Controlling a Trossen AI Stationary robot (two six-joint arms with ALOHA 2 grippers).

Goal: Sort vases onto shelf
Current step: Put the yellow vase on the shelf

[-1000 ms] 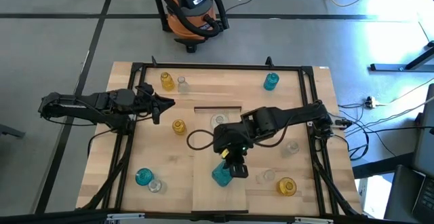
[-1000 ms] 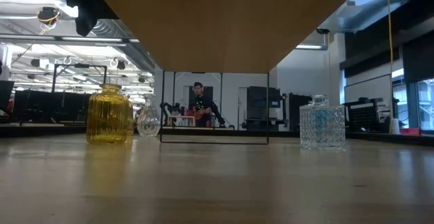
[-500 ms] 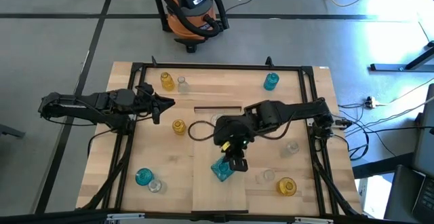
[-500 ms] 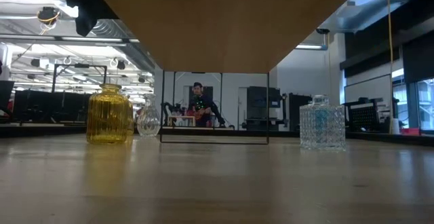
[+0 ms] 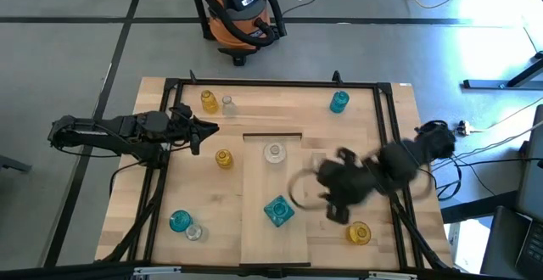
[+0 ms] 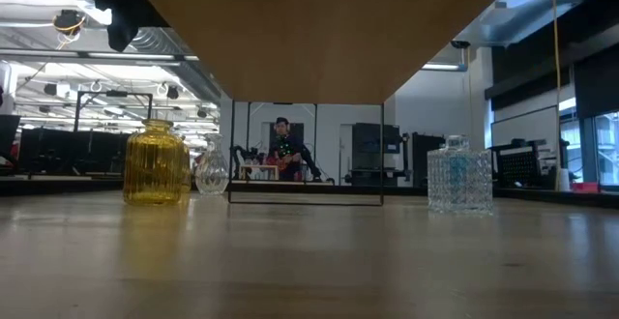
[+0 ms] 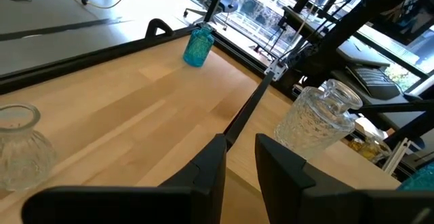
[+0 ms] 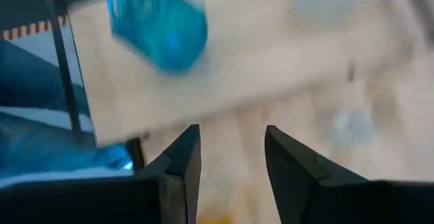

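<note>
The shelf is a pale plank in the table's middle with a black bar at its far end. A teal square vase and a clear round vase stand on it. My right gripper is open and blurred, right of the teal vase and near an amber vase. My left gripper waits at the table's left, its fingers a narrow gap apart. Other vases stand on the tabletop: amber, clear, teal, amber.
A teal vase and a clear vase stand at the near left, and another clear vase at the right. A black frame rims the table. A board's underside fills the top of the low view. A person shows far behind.
My right gripper has drawn away from the teal square vase and swung fast toward the table's right edge, blurring as it goes. The vase, which shifted slightly toward the far edge while the gripper was at it, now stands on the shelf.
</note>
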